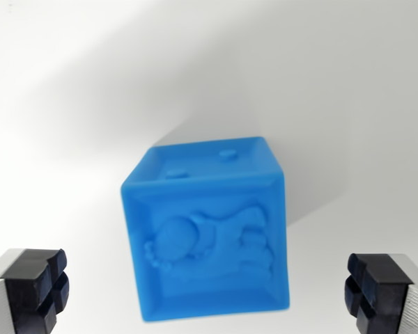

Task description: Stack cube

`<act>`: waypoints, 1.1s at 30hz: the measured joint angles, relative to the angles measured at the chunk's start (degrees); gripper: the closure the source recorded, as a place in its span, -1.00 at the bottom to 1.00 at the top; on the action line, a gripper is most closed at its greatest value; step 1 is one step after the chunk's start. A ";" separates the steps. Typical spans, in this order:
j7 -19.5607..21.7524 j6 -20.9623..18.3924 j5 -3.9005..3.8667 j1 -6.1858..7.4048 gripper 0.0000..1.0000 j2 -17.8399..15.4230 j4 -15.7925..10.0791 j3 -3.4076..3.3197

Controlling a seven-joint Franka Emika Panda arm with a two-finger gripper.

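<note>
Squarely centred over the blue cube point(205, 240) on the white table point(70, 83), with gripper point(205, 292) spread wide and empty, fingers point(38, 282) straddling both flanks, seemingly lined up for a clean grasp.

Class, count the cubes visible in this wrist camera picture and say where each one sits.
1. A single blue cube sits on the white surface, centred low in the wrist view between the open jaws. A second cube may lie outside the frame.
</note>
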 joint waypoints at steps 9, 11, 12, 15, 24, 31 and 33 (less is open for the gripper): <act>-0.97 3.59 1.31 -1.22 -1.00 4.63 1.11 1.46; -1.11 4.21 1.51 -1.45 -1.00 5.48 1.36 1.75; -1.17 4.50 1.57 -1.57 -1.00 5.87 1.48 1.89; -1.26 5.05 1.65 -1.86 -1.00 6.66 1.73 2.20; -1.28 5.86 1.67 -2.31 1.00 7.72 2.10 2.69; -1.28 5.86 1.67 -2.31 1.00 7.73 2.11 2.69; -1.28 5.86 1.67 -2.31 1.00 7.72 2.12 2.69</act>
